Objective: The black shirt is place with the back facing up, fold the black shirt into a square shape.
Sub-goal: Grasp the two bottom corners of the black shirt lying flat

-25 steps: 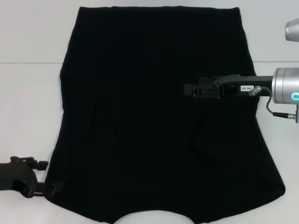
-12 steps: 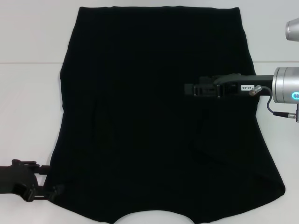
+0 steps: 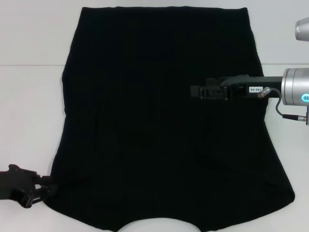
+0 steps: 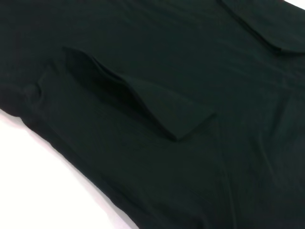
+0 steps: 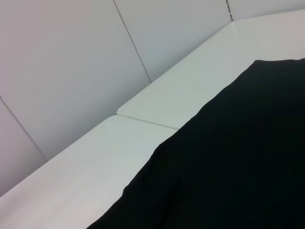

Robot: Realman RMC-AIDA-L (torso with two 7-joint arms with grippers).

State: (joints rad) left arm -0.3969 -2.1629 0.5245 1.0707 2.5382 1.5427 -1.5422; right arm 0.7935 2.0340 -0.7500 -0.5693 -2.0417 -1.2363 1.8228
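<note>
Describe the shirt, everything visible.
The shirt is plain black soft fabric, lying flat on the white table, and fills most of the head view. No lettering shows. Both sleeves are folded inward onto the body, so the sides run nearly straight; the left wrist view shows one folded sleeve flap. The neckline curve sits at the near edge. The left gripper is at its near left corner; the right gripper is over its right half.

Pretty bare setup where I'm working: a plain white table (image 3: 29,111) with a seam line running across it, made of two tops butted together. Behind it are pale grey wall panels (image 5: 71,62) with thin vertical joints. Soft, even light.
</note>
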